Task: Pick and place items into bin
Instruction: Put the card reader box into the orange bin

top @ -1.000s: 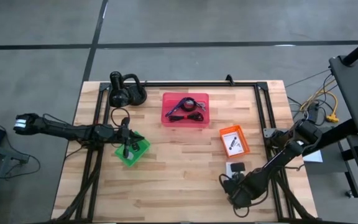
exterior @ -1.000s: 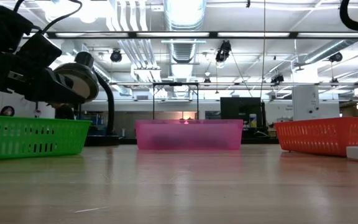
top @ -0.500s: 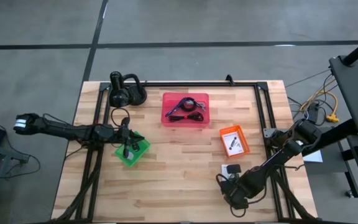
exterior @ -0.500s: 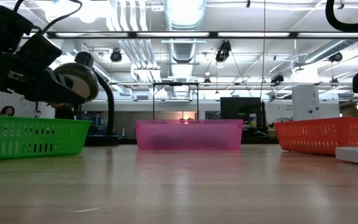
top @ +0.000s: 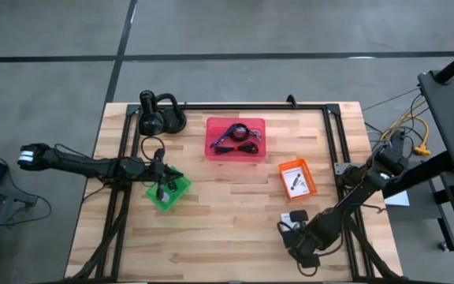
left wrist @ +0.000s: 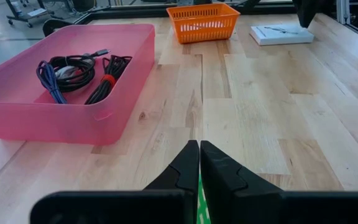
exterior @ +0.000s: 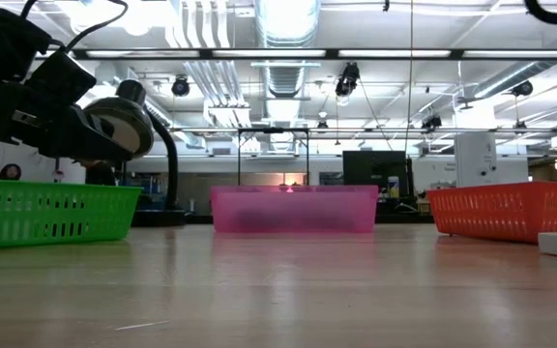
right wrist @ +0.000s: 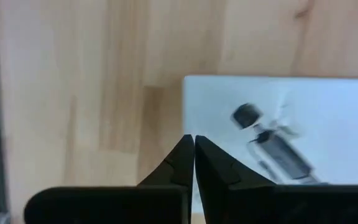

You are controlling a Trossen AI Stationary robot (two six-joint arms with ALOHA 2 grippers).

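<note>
We see the right gripper (right wrist: 194, 158) low over the table (top: 235, 213), its jaws together, with the tips at the edge of a flat white packet (right wrist: 291, 130) that lies near the orange bin (top: 297, 178). The left gripper (left wrist: 199, 168) hangs above the green bin (top: 168, 189), jaws together. In the pink bin (left wrist: 67, 118) lie a black coiled cable (left wrist: 73, 65) and a purple cable (left wrist: 47, 79).
</note>
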